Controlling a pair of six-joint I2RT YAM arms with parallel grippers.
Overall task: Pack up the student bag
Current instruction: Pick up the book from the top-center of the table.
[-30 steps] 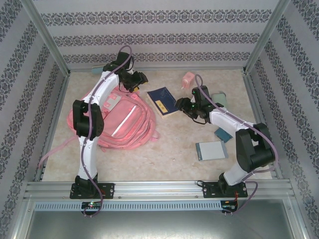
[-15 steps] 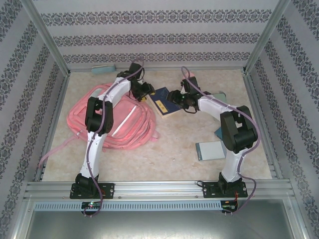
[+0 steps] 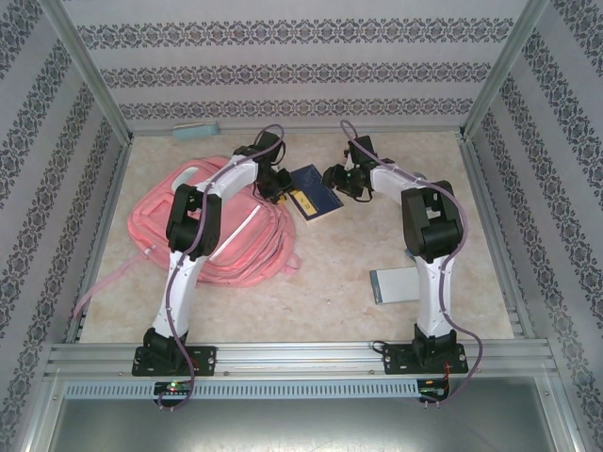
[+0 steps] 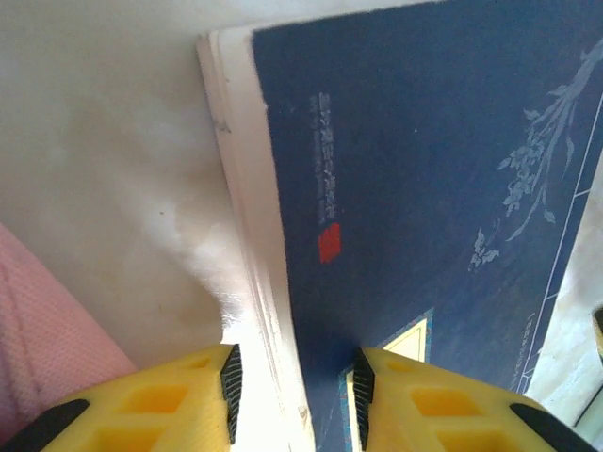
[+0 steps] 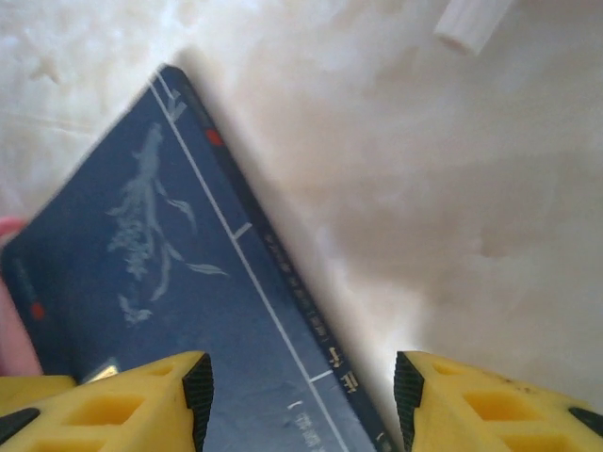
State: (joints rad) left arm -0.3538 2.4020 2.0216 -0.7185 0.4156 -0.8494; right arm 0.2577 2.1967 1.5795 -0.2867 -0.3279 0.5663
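Note:
The student bag [image 3: 221, 231], a big soft pink backpack, lies flat on the left of the table; a corner of it shows in the left wrist view [image 4: 42, 344]. A dark blue book [image 3: 314, 192] lies just right of it. My left gripper [image 3: 279, 185] is at the book's left edge. It is open [image 4: 297, 391], one finger over the blue cover [image 4: 424, 188] and the other beside the white page edge. My right gripper [image 3: 335, 179] is at the book's right side. It is open [image 5: 301, 391] and straddles the spine, one finger over the cover [image 5: 141, 254] and the other over bare table.
A grey notebook [image 3: 396, 285] lies front right beside the right arm. A teal flat thing [image 3: 193, 130] rests at the back wall. Patterned walls and metal rails close in the table. A pale tube end [image 5: 471, 24] lies beyond the book.
Both arms swung in toward the blue book, and their grippers now meet it from either side. The left jaws have narrowed. The right arm now covers the small things at the back right.

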